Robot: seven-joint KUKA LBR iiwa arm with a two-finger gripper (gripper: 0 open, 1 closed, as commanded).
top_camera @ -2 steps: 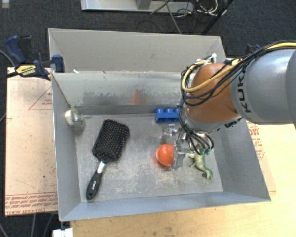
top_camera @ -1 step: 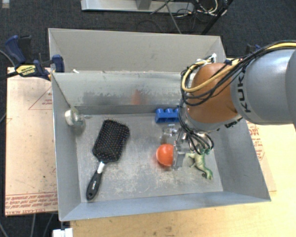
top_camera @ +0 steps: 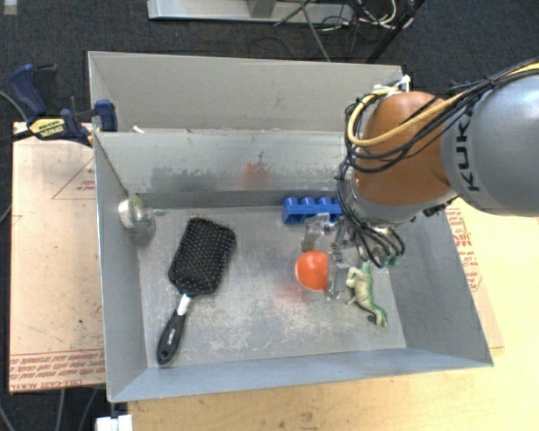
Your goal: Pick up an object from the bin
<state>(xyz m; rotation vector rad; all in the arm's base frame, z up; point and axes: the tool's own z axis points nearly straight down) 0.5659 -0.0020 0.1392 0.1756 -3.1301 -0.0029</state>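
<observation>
Orange ball (top_camera: 311,270): right of centre on the floor of the bin (top_camera: 251,339), close against the claw (top_camera: 334,263). Claw width: cannot tell, masked by wrist cabling. Just right of the ball, green toy dinosaur (top_camera: 368,294); behind, blue block (top_camera: 310,207); well left, black hairbrush (top_camera: 194,268). Probable failures: rolling away of the round ball under an off-centre pinch; snagging of the dinosaur alongside. Arm entering from the right, wrist bent steeply downward, orange cover (top_camera: 400,151) directly above the claw.

The arm (top_camera: 508,142) is running off the right edge, its wrist (top_camera: 400,155) is hiding the blue block (top_camera: 305,208) at its right end, and I'm not making out whether the gripper (top_camera: 331,260) is touching the orange ball (top_camera: 311,271).
</observation>
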